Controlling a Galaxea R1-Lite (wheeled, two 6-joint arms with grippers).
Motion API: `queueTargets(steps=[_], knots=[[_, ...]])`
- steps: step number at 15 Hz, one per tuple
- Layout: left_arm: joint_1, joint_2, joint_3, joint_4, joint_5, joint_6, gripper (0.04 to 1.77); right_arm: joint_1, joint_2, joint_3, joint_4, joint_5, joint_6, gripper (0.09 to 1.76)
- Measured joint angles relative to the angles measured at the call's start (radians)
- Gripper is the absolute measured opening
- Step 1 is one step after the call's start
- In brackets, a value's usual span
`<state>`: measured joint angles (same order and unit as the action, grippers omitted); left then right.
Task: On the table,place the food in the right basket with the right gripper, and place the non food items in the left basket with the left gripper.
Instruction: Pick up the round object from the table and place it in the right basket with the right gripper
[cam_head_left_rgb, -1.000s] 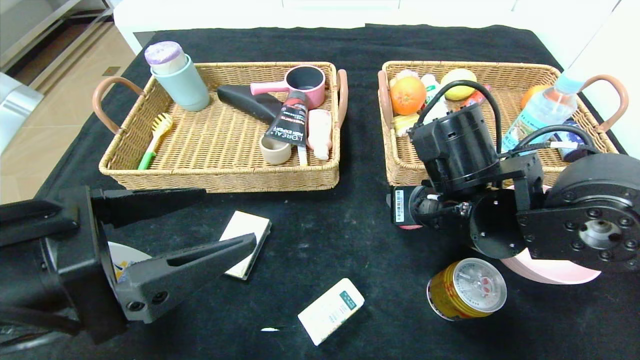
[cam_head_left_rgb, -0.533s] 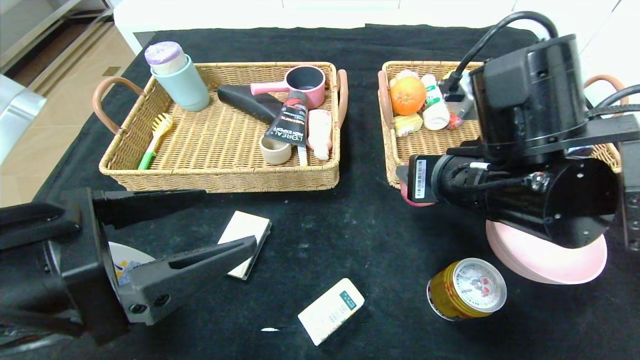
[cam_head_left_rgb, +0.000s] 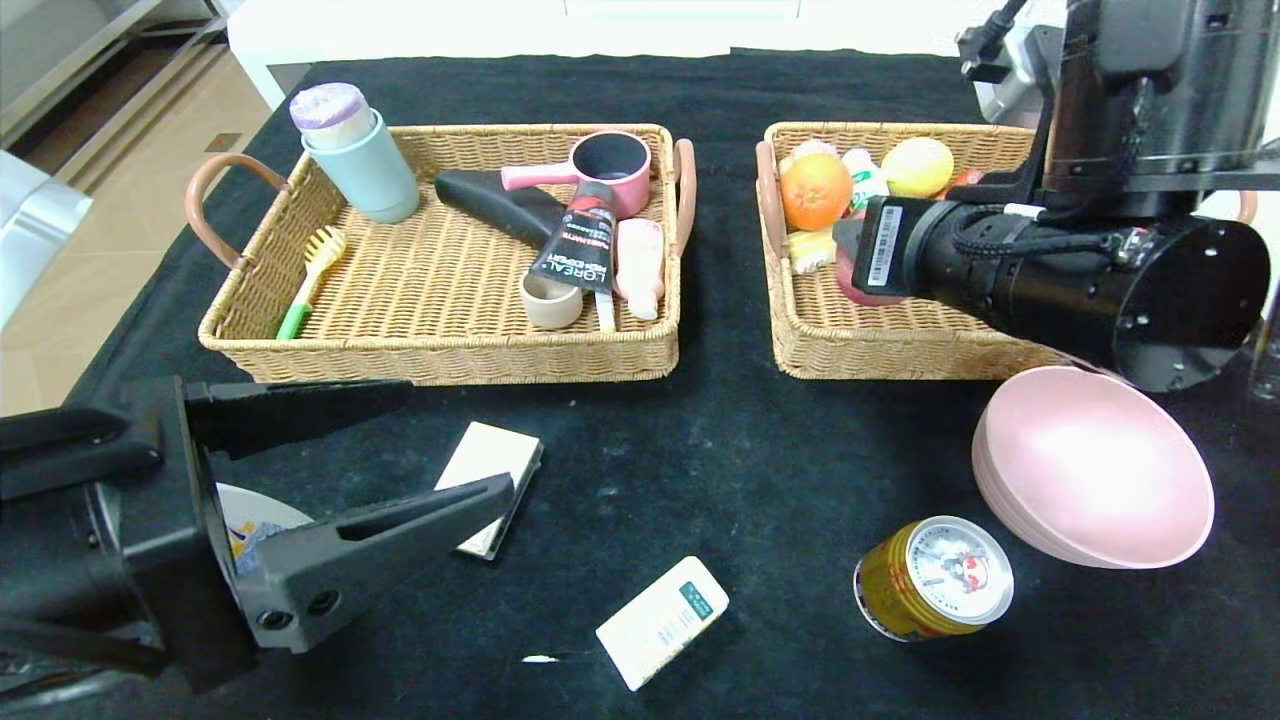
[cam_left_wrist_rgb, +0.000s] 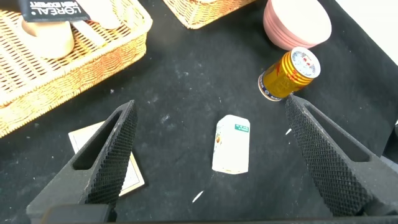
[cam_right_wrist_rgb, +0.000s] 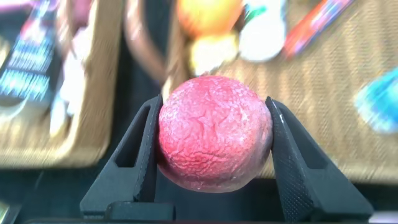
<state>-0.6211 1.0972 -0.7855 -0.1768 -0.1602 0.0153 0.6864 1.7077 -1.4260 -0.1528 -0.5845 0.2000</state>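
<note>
My right gripper (cam_right_wrist_rgb: 214, 118) is shut on the red-pink round fruit (cam_right_wrist_rgb: 214, 134) and hangs over the near-left part of the right basket (cam_head_left_rgb: 880, 350); in the head view the fruit (cam_head_left_rgb: 856, 288) peeks out under the wrist. On the black table (cam_head_left_rgb: 740, 460) lie the gold can (cam_head_left_rgb: 933, 578), the white packet (cam_head_left_rgb: 662, 620), the pink bowl (cam_head_left_rgb: 1095, 465) and the flat cream box (cam_head_left_rgb: 492, 462). My left gripper (cam_head_left_rgb: 455, 440) stays open at the near left, low over the cloth, with the packet (cam_left_wrist_rgb: 232, 144) between its fingers' lines but untouched. The left basket (cam_head_left_rgb: 440, 360) holds several non-food items.
The right basket holds an orange (cam_head_left_rgb: 815, 190), a lemon (cam_head_left_rgb: 918, 166) and packets. A white printed thing (cam_head_left_rgb: 255, 515) shows partly behind my left gripper. The can (cam_left_wrist_rgb: 289, 74) stands upright close to the bowl (cam_left_wrist_rgb: 297, 22). A dark gap separates the two baskets.
My right gripper has risen from the table in front of the right basket and carried the fruit back over the basket. The left arm has not moved.
</note>
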Motion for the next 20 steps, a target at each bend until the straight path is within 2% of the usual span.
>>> queueTargets(steps=[5,13,16,20], knots=[[0.000,-0.003,-0.001,0.000,0.000,0.001,1.72,-0.087,0.069,-0.001,-0.159,0.035,-0.034,1.10],[-0.022,-0.003,0.000,0.002,0.001,0.000,1.72,-0.130,0.123,-0.015,-0.174,0.044,-0.063,1.11],[-0.024,-0.003,0.000,0.003,0.001,0.001,1.72,-0.130,0.124,-0.014,-0.174,0.044,-0.063,1.31],[-0.027,-0.002,0.000,0.002,0.001,0.001,1.72,-0.126,0.124,-0.010,-0.173,0.045,-0.069,1.47]])
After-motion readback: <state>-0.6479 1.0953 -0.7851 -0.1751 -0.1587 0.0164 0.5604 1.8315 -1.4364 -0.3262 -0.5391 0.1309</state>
